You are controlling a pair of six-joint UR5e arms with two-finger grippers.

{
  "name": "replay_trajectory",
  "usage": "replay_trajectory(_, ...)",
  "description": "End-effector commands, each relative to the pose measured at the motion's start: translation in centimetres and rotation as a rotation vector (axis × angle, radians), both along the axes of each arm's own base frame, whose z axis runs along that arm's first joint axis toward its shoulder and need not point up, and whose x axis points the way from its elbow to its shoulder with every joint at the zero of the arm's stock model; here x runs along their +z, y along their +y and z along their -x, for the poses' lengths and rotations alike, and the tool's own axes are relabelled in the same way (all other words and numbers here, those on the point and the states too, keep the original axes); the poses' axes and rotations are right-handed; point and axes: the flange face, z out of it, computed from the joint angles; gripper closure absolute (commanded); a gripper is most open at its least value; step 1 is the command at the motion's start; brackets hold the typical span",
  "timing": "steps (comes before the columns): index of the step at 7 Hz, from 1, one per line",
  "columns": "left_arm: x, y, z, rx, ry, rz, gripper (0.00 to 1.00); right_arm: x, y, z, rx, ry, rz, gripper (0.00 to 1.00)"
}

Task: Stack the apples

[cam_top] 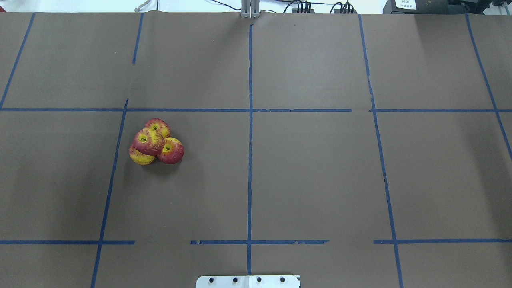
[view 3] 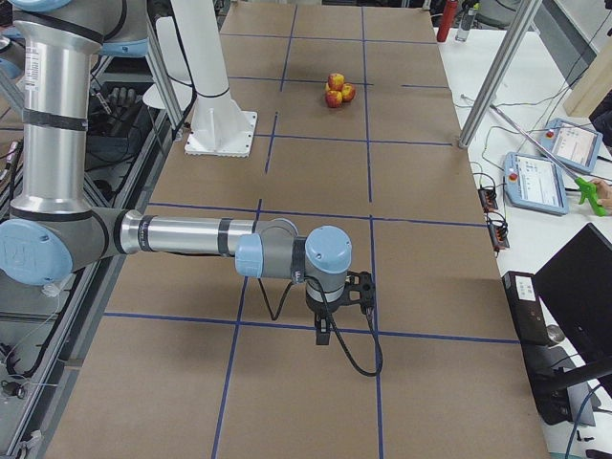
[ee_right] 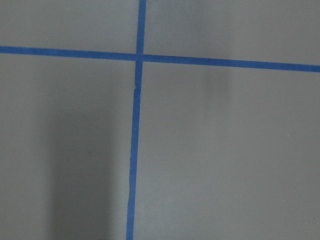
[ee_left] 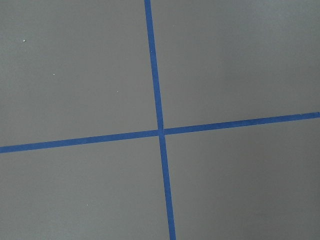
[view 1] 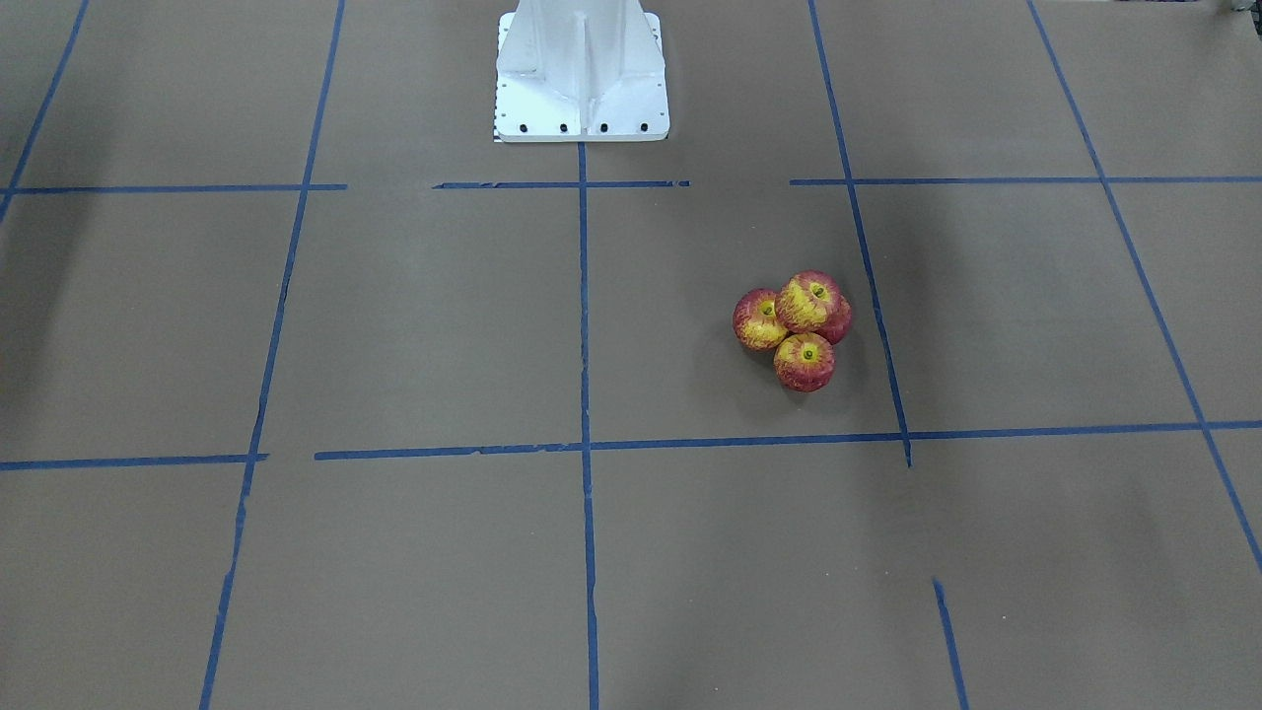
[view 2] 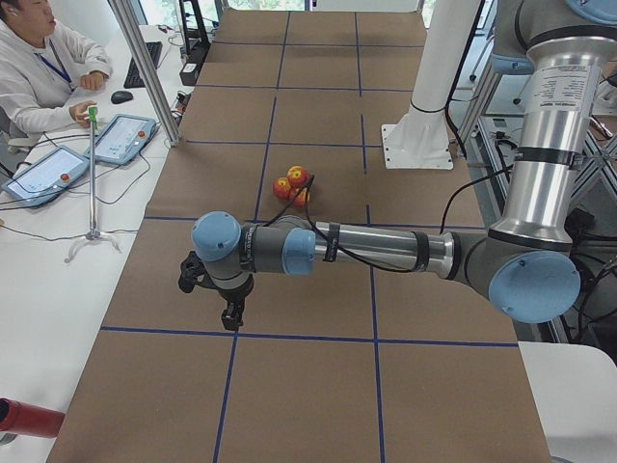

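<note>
Four red and yellow apples (cam_top: 156, 142) sit in one tight cluster on the brown table, on the robot's left side. Three lie on the table: one (cam_top: 160, 125), one (cam_top: 140, 158) and one (cam_top: 173, 152). The fourth (cam_top: 148, 141) rests on top of them. The cluster also shows in the front-facing view (view 1: 794, 330), the exterior left view (view 2: 292, 183) and the exterior right view (view 3: 337, 89). My left gripper (view 2: 229, 316) hangs over the table's near end, far from the apples. My right gripper (view 3: 323, 333) hangs over the opposite end. I cannot tell whether either is open or shut.
The white robot pedestal (view 1: 582, 79) stands at the table's robot side. Blue tape lines (cam_top: 250, 160) grid the brown surface. An operator (view 2: 39, 68) sits beside tablets (view 2: 116, 135) and a small stand (view 2: 93, 174).
</note>
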Motion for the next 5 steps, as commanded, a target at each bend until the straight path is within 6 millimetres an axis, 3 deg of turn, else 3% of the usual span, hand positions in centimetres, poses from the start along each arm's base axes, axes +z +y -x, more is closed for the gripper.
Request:
replay_trajectory(1,0.34,-0.02,-0.04,0.003,-0.002,0.003,0.0,0.0,0.0,0.0,0.0,0.0,0.0,0.0)
replay_trajectory(5,0.16,-0.25,-0.21,0.004,-0.002,0.001,0.0,0.0,0.0,0.0,0.0,0.0,0.0,0.0)
